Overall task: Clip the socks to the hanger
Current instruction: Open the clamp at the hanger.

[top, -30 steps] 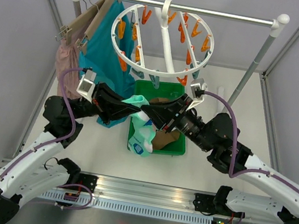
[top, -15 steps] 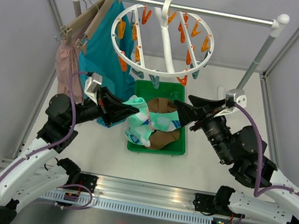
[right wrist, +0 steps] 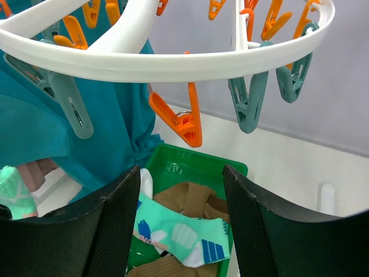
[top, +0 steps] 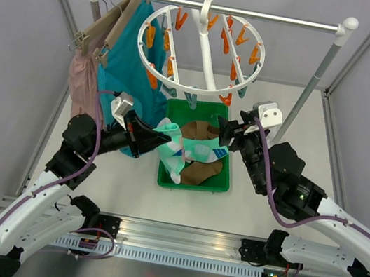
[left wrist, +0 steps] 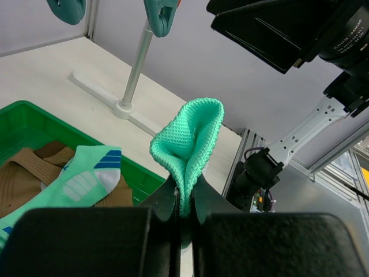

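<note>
My left gripper [top: 151, 136] is shut on the folded cuff of a mint-teal sock [top: 166, 129], just left of the green tray [top: 225, 186]. In the left wrist view the cuff [left wrist: 190, 135] stands up out of the closed left gripper [left wrist: 184, 199]. The sock's patterned part [top: 174, 152] hangs down into the tray over brown socks [top: 200, 174]. My right gripper [top: 228, 133] is open and empty above the tray's far right corner, under the white ring hanger [top: 206, 60]. The right wrist view has its open right gripper [right wrist: 181, 173] below the hanger's ring [right wrist: 173, 57], with a patterned sock [right wrist: 184, 234] beneath.
An orange peg [right wrist: 181, 121] and a teal peg [right wrist: 248, 104] hang right above my right fingers. The hanger hooks on a metal rail [top: 262, 15] with a slanted right post [top: 315, 82]. A teal garment [top: 123, 64], a pink garment [top: 80, 85] and tan hangers [top: 109, 19] hang left.
My right gripper has opened, let go of the sock and swung right, then up under the hanger. The left arm moved down slightly, still gripping the cuff.
</note>
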### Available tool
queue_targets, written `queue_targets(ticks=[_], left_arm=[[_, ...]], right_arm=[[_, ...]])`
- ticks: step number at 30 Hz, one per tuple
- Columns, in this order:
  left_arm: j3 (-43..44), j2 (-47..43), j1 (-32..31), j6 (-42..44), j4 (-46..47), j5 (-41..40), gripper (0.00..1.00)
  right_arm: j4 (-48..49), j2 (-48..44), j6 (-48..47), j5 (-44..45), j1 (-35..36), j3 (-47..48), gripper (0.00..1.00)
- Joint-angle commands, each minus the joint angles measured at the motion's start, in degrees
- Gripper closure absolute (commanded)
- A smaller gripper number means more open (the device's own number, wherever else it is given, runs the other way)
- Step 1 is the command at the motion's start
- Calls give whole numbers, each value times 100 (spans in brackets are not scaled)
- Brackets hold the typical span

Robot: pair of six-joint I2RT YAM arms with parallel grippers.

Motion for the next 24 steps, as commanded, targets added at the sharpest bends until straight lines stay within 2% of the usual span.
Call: queue_targets(ticks=[1, 12, 24], left_arm=[[196, -19, -19, 246, -23, -108, 98], [204, -10, -19, 325, -67, -82, 98], [195, 25, -10, 369, -49, -56, 98]], right_arm=[[321, 71, -600, 174, -29, 251, 34], [646, 511, -768, -494, -538, 549, 33], [787, 871, -856, -705, -749, 831, 30]])
